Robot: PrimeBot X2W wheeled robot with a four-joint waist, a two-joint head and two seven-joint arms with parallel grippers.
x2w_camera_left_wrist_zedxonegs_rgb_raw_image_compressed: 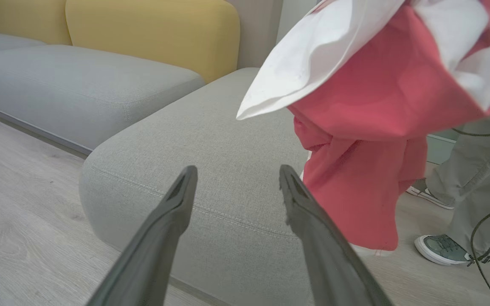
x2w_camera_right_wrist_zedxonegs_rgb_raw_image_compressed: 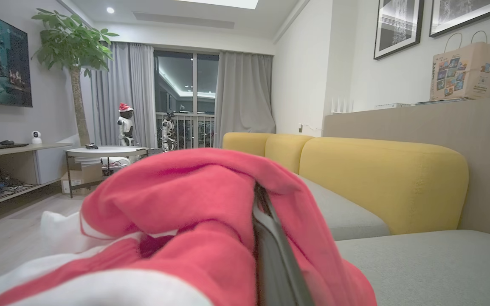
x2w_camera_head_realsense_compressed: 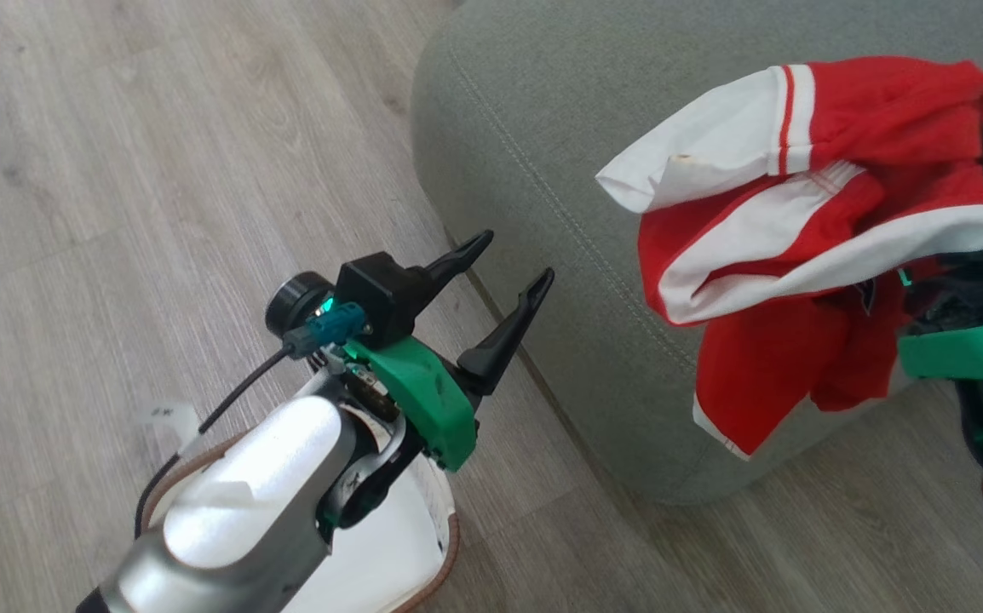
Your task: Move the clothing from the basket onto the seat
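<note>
Head camera looks steeply down at the floor (x2w_camera_head_realsense_compressed: 117, 170) and the seat (x2w_camera_head_realsense_compressed: 543, 128) corner; left wrist camera faces that same corner from low and near, sharing the hanging clothing (x2w_camera_left_wrist_zedxonegs_rgb_raw_image_compressed: 355, 127); right wrist camera, just behind the clothing, looks level across the room toward the curtains (x2w_camera_right_wrist_zedxonegs_rgb_raw_image_compressed: 240, 93).

The seat (x2w_camera_head_realsense_compressed: 543, 111) top is bare left of the clothing (x2w_camera_head_realsense_compressed: 798, 213), which hangs from the right claw (x2w_camera_right_wrist_zedxonegs_rgb_raw_image_compressed: 258, 195) across the seat's corner. The floor (x2w_camera_head_realsense_compressed: 117, 170) around the left claw (x2w_camera_head_realsense_compressed: 517, 254) is open except for the basket under its wrist and forearm. Beyond the clothing, a person's legs (x2w_camera_left_wrist_zedxonegs_rgb_raw_image_compressed: 478, 170) block the way, and yellow backrests (x2w_camera_right_wrist_zedxonegs_rgb_raw_image_compressed: 381, 182) wall the rear.
</note>
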